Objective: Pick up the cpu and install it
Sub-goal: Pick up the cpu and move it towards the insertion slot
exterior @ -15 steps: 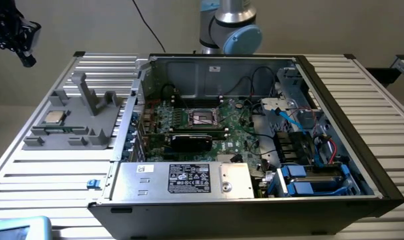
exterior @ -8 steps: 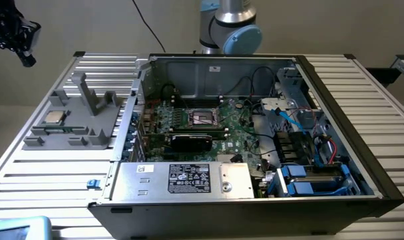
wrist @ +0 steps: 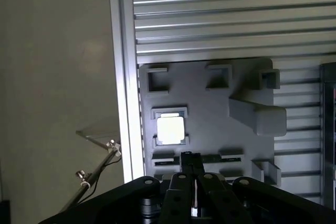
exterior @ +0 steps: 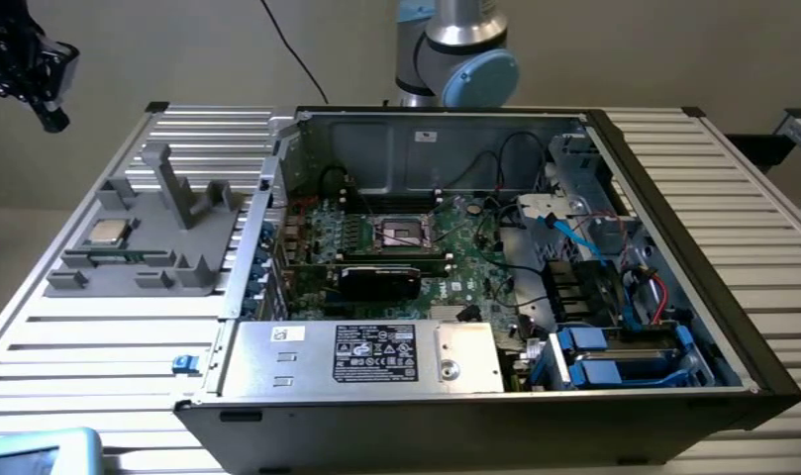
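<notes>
A robotics lab is shown: an opened computer case [exterior: 427, 148] is laid on a slatted aluminium counter [exterior: 96, 346], a robot arm [exterior: 455, 54] mounted behind it.

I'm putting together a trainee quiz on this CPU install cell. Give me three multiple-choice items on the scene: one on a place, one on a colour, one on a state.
1. Where does the cpu lie?
A) in the motherboard socket
B) on the grey fixture block
C) between the fingers

2. What colour are the drive caddies?
A) red
B) yellow
C) blue

3. How is the gripper?
A) shut, holding nothing
B) shut on the cpu
C) pressed onto the socket

Key:
1 B: the silver chip sits in its seat on the block.
2 C: both show blue.
3 A: it hangs high, apart from the chip, fingers together.
</notes>
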Motion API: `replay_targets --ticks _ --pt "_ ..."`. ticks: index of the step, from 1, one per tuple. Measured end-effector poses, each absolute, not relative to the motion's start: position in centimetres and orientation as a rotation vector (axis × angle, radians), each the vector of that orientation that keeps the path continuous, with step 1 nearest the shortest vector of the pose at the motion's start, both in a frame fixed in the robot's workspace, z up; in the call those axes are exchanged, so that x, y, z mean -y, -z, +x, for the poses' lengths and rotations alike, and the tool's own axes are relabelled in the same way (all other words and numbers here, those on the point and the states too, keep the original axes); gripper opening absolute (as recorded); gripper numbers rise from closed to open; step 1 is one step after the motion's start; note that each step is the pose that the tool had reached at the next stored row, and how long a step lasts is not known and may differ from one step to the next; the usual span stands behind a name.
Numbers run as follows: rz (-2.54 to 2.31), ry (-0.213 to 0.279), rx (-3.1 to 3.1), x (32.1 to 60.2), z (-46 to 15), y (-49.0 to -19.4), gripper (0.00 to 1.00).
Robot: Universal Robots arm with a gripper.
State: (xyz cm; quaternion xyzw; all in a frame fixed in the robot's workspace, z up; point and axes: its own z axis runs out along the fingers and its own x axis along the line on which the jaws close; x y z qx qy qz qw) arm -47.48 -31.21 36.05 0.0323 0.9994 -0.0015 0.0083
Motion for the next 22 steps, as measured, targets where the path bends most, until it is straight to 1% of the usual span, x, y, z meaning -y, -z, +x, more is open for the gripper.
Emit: replay_targets --ticks 19,20,22 --pt "0.101 0.005 -3.124 31.21 -47.69 -36.05 0.11" --pt "0.101 0.005 -3.124 31.21 -47.69 -36.06 0.13" --pt "0.101 0.005 -3.124 31.21 -47.69 -36.05 0.25"
